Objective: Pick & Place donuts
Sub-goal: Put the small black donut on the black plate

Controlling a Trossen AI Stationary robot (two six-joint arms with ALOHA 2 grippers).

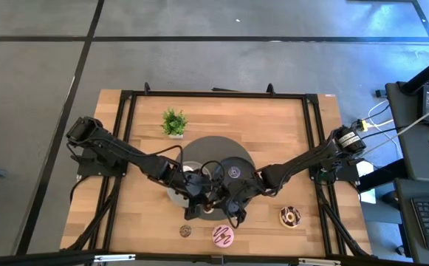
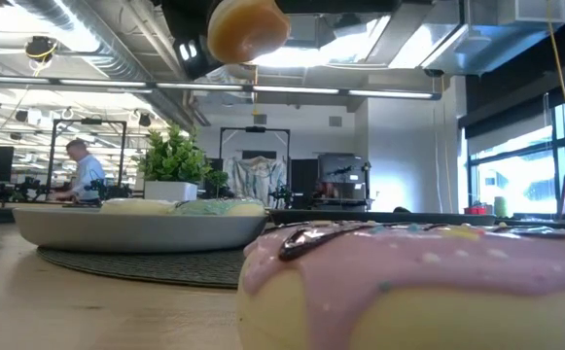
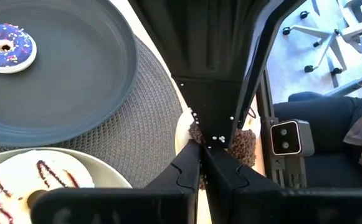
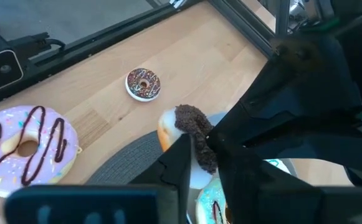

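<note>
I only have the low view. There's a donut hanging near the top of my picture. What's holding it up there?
Observer: The right hand is shut on it. It's a brown crumb-topped donut.
Operator: Where's the left hand?
Observer: The left hand is tip to tip with the right one at that same donut, over the middle of the table.
Operator: What's beyond the pale plate I see?
Observer: A dark plate with one purple sprinkled donut on it.
</note>
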